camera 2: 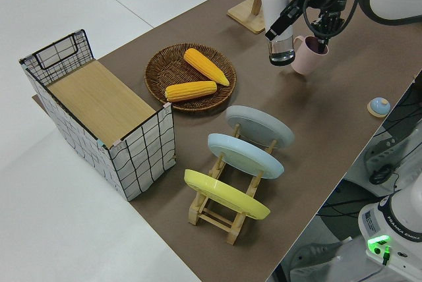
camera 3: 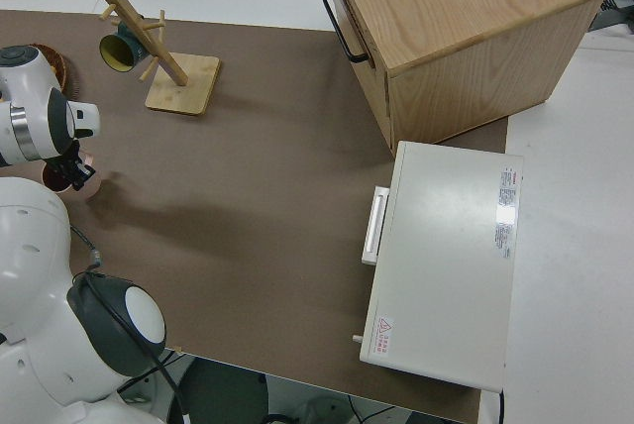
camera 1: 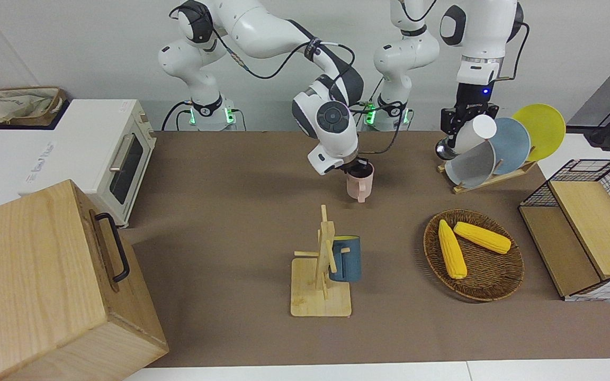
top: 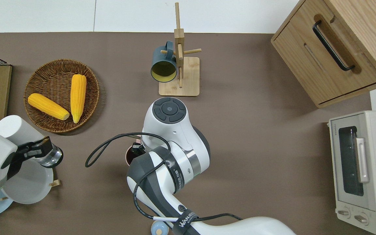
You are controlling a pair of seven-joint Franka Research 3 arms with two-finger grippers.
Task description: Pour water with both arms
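The right gripper [camera 1: 358, 168] pinches the rim of a pink mug [camera 1: 360, 185], one finger inside it, holding it upright above the brown mat. The left gripper [camera 2: 290, 13] is clamped around a white-topped bottle [camera 2: 277, 22] with a clear base, tilted and hanging over the grey plate [top: 28, 186] in the rack, toward the left arm's end from the mug. To pour cleanly, I'd bring the bottle's mouth right above the mug's opening before tipping further, and keep the mug level.
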